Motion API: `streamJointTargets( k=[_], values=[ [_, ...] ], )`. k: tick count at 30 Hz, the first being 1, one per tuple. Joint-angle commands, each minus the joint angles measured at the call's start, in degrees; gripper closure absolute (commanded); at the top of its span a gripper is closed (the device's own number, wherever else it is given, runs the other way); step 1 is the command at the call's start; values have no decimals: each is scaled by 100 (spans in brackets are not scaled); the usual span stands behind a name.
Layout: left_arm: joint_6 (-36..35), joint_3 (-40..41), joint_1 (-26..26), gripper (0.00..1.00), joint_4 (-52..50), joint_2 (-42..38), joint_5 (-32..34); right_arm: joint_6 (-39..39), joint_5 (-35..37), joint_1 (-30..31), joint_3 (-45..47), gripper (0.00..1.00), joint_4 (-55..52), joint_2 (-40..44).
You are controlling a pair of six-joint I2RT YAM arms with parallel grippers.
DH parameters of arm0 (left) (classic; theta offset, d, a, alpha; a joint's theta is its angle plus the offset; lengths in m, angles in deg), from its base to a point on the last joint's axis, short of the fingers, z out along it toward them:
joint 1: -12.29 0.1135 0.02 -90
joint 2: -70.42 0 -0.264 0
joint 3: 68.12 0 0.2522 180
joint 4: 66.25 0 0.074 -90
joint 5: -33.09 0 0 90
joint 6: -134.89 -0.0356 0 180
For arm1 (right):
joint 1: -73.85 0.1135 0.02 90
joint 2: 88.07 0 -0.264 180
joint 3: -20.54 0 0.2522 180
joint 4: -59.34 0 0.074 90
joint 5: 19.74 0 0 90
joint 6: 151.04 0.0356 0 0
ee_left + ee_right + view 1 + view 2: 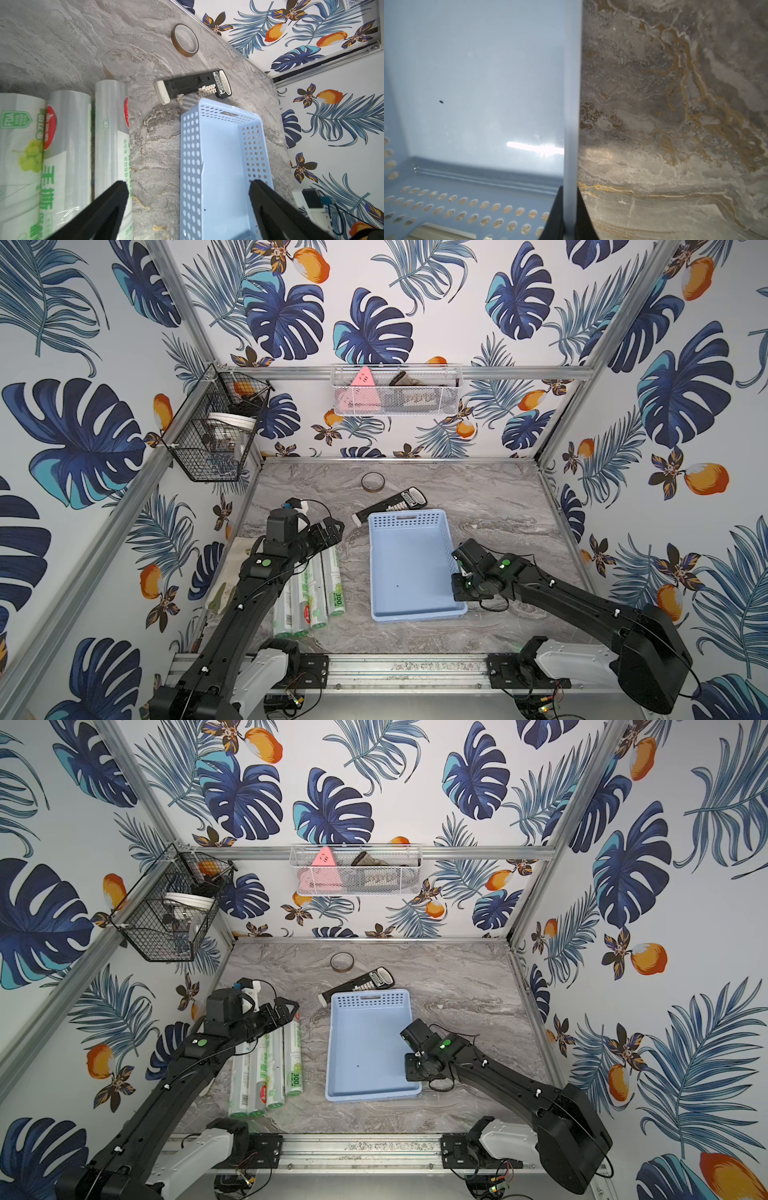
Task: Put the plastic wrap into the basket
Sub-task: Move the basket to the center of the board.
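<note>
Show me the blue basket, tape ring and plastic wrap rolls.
blue basket (409,520): in a top view, far perforated wall.
tape ring (183,52): left wrist view, brown outer band.
plastic wrap rolls (335,580): in a top view, middle of roll nearest basket.

Bright, even, diffuse light fills both top views; shadows under the arms (249,593) on the grey marble tabletop (478,497) are soft and faint. Straight frame rails (519,373) bow toward the edges, a wide-lens distortion. In the left wrist view the left tool (189,184) fingers (108,207) are dark and out of focus, and the plastic wrap (68,145) shows a soft sheen. In the right wrist view a white glare streak lies on the basket (467,72) floor, and its near rim is blurred
</note>
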Motion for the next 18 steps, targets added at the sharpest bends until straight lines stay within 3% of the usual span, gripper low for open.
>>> streamJointTargets(
  k=[1, 9, 18],
  values=[
    [72, 4, -31, 1, -34, 15, -85, -27, 396, 10, -126, 100, 113, -164],
    [218, 165, -388, 1, -313, -18, 443, 538, 319, 8, -44, 100, 310, -346],
    [269, 100, -997, 10, -806, 368, 1449, 509, 483, 10, -146, 83, 128, -42]
  ],
)
